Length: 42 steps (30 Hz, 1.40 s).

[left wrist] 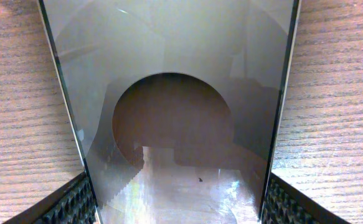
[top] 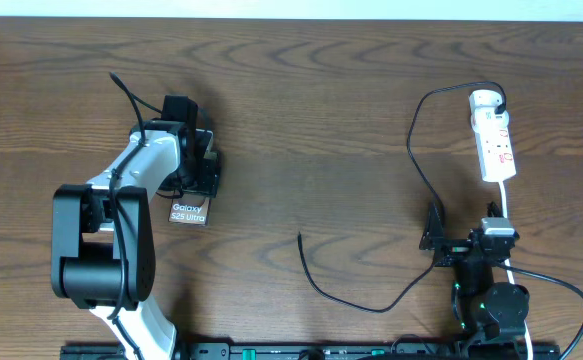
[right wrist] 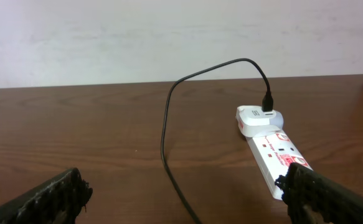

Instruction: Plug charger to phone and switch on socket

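Observation:
The phone (top: 188,212) lies flat on the table at the left, its "Galaxy S25 Ultra" end showing. My left gripper (top: 199,165) is down over it. In the left wrist view the glossy phone (left wrist: 169,74) fills the space between the fingers (left wrist: 178,199), whose pads press both long edges. The socket (top: 495,140) lies at the far right with the white adapter (top: 485,100) plugged in. The black charger cable (top: 416,160) loops down to its free tip (top: 300,238) on the table. My right gripper (top: 433,240) is open and empty, high over the cable (right wrist: 165,137), short of the socket (right wrist: 274,152).
The socket's thicker white cord (top: 506,215) runs down past my right arm to the front edge. The adapter (right wrist: 256,119) stands at the socket's far end, with a pale wall behind the table. Dark wood table (top: 301,120) lies between the arms.

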Tool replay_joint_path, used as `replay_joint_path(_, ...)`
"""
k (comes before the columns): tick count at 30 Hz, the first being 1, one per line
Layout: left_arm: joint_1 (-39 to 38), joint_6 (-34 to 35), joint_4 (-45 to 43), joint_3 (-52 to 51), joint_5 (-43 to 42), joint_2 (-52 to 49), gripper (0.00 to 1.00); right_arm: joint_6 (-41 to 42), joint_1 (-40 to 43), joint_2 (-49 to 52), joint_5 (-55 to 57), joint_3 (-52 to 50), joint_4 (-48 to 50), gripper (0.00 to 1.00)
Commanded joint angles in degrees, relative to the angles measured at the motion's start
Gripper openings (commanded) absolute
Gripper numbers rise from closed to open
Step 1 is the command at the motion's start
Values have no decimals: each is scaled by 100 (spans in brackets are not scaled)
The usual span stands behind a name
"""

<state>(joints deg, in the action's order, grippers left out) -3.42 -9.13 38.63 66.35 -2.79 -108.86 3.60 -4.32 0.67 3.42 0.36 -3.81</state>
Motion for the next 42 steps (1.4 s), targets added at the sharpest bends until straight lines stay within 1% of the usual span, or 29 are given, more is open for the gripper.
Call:
replay_joint_path(1,50,-70,-42,-173,328,-162,7,-70,-24,-35,4,-4,-24,99)
replay_joint_path(7,50,-68,39,33,326,-50,7,-70,-24,-35,4,-4,-24,99)
replay_joint_path(12,50,9,186,330,317,391,7,-70,-24,-35,4,-4,-24,99)
replay_joint_path(19,50,46,157,494,-461,1478,7,-70,-24,-35,4,-4,-24,99)
replay_joint_path(21,50,210,153,494,-680,1814,7,-70,-24,-35,4,-4,-24,99)
replay_joint_path(25,52,931,155,494,-1244,2461,7,-70,-24,-35,4,-4,-24,99)
replay_joint_path(31,52,2179,153,494,-2520,2966,7,-70,-24,-35,4,-4,-24,99)
replay_joint_path(39,225,4280,39,492,-4470,2999,7,-70,-24,-35,4,-4,-24,99)
replay_joint_path(42,424,5246,-151,492,-5235,2999,7,-70,-24,-35,4,-4,-24,99)
